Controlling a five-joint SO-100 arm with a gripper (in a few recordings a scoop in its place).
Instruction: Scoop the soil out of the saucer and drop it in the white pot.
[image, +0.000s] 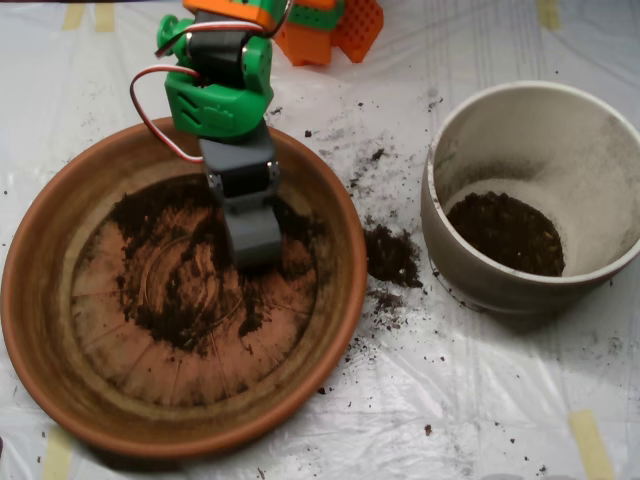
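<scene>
Overhead view of the work surface. Nearest the lower edge we see the white plastic sheet (430, 400) that covers the table, wrinkled, with strips of yellowish tape (590, 445) on it and scattered dark crumbs. On it, at lower left, stands the saucer (40, 330), a broad shallow terracotta dish whose wide rim is bare and whose base shows faint radial lines. The soil (165, 300) lies on that base as a thin dark smear with thicker crumbly clumps toward the centre and upper left; much of the orange-brown base shows through it. Between saucer and pot we note a small spilled heap of soil (390, 255) on the sheet, just beside the saucer's right rim, with finer specks trailing above and below it. To the right stands the white pot (600, 190), deep and off-white, its inner wall dusted grey-brown and its bottom covered by a dark layer of soil; it is apart from the saucer, with the spill in the gap. The grey scoop (255, 240) reaches down into the saucer from above, its tip resting at the upper part of the soil patch, with the bulk of the soil lying below and to the left of it. Its shells are partly open and closing, and we cannot tell whether any soil is inside. Farther up, the green arm segment (215, 90) with its red-and-white cable (145, 110) overhangs the saucer's upper rim, and the orange base (340, 30) sits at the top edge.
</scene>
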